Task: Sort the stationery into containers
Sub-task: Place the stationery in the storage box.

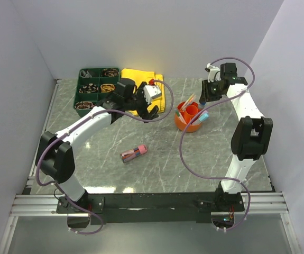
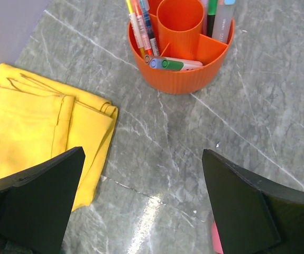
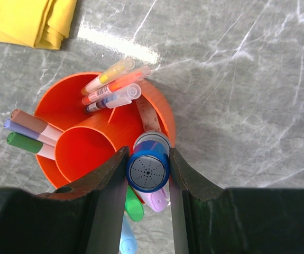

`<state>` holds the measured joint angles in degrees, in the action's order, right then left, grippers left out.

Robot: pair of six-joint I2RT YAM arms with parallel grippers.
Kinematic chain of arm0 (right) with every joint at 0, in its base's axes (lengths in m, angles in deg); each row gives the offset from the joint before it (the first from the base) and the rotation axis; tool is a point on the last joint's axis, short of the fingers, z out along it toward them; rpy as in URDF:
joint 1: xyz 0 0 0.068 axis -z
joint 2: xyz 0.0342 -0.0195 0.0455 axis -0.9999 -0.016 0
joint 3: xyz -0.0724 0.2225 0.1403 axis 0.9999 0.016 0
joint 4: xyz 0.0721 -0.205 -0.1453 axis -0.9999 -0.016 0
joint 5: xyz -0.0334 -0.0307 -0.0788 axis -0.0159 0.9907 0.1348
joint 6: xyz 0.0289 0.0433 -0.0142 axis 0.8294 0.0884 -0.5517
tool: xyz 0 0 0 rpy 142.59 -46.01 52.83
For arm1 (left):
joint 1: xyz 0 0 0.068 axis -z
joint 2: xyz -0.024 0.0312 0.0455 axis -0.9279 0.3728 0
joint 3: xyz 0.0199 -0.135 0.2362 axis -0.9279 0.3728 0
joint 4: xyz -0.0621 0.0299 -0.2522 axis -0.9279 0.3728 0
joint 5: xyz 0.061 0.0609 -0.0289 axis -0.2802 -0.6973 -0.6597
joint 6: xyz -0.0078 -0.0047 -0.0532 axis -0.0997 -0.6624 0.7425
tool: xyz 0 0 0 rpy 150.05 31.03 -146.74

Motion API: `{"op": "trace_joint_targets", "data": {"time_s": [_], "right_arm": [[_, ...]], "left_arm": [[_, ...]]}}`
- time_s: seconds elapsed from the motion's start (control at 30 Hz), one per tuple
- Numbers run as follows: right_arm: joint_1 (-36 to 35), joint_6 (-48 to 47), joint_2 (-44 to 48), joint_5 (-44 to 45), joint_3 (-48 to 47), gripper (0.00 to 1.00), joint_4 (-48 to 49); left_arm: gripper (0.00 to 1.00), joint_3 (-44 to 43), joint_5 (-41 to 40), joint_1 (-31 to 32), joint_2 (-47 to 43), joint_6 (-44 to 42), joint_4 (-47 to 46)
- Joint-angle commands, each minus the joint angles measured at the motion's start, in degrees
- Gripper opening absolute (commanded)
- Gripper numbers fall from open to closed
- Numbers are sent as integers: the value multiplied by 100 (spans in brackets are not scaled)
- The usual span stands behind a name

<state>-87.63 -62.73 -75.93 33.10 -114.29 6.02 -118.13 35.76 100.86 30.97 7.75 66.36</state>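
In the right wrist view my right gripper (image 3: pixel 148 154) is shut on a blue-capped marker (image 3: pixel 148 169), held upright over the near rim of the orange pot (image 3: pixel 56 95). Several pens and highlighters (image 3: pixel 114 84) stand in its outer sections, and its centre tube is empty. My left gripper (image 2: pixel 143 154) hangs open over bare table between the yellow cloth and the pot (image 2: pixel 181 79), with nothing between its fingers. From above, the left gripper (image 1: pixel 147 109) is left of the pot (image 1: pixel 186 124), and the right gripper (image 1: pixel 209 96) is above it. A pink bundle of pens (image 1: pixel 134 153) lies mid-table.
The dark green compartment tray (image 1: pixel 80 90) stands at the back left with small items in its cells. A folded yellow cloth (image 1: pixel 141 76) lies beside it, just behind the left gripper. Walls close in the left, back and right sides.
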Motion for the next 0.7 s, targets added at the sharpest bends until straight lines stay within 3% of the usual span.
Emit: {"op": "trace_joint_targets", "data": {"time_s": [0.0, 0.27, 0.33, 0.43, 0.67], "right_arm": [[-92, -76, -43, 39, -187, 9, 16], [-329, -76, -8, 180, 33, 15, 60], [-383, -32, 10, 303, 77, 27, 86], [-435, 12, 54, 443, 112, 37, 104], [-453, 56, 457, 628, 314, 49, 112]], "left_arm": [[99, 84, -95, -102, -287, -125, -6], [99, 330, -367, -190, -401, -81, -32], [99, 427, -376, -225, -480, -54, -41], [99, 515, -393, -278, -551, -72, -23], [99, 682, -384, -445, -727, -2, -41]]}}
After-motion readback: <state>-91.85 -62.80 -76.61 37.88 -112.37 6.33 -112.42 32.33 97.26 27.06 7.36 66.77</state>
